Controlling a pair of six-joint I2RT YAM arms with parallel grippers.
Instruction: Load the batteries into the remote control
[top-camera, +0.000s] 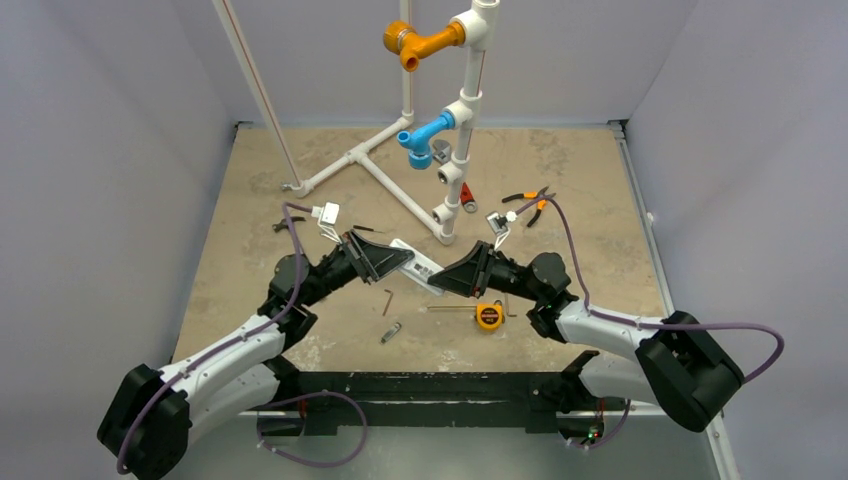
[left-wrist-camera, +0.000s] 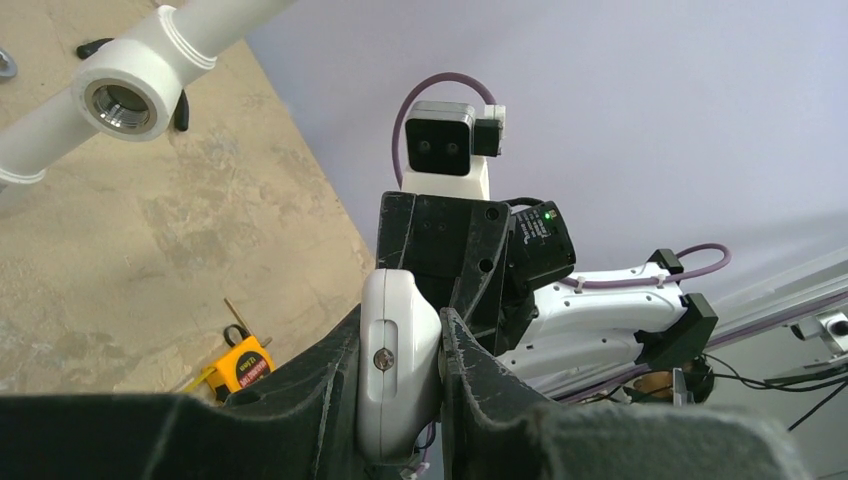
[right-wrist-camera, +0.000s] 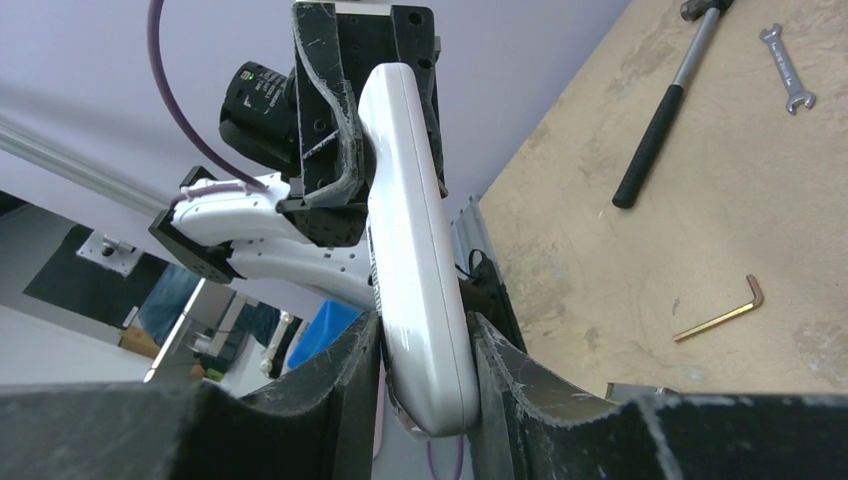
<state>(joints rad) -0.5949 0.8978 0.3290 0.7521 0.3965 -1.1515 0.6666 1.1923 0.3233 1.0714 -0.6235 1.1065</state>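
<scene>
The white remote control (top-camera: 420, 264) hangs in the air above the table's middle, held at both ends. My left gripper (top-camera: 398, 256) is shut on its left end, and my right gripper (top-camera: 447, 277) is shut on its right end. In the left wrist view the remote's end (left-wrist-camera: 395, 350) with a screw sits clamped in my left gripper (left-wrist-camera: 400, 375). In the right wrist view the remote's long white body (right-wrist-camera: 410, 230) runs up from my right gripper (right-wrist-camera: 428, 375) to the left gripper's jaws. No small red batteries show in any view.
A white PVC pipe frame (top-camera: 452, 150) with orange and blue fittings stands at the back. A yellow tape measure (top-camera: 488, 316), a hex key (top-camera: 388, 300) and a small grey cylinder (top-camera: 391, 332) lie below the remote. Pliers (top-camera: 528, 205) and a red-handled tool (top-camera: 468, 196) lie behind.
</scene>
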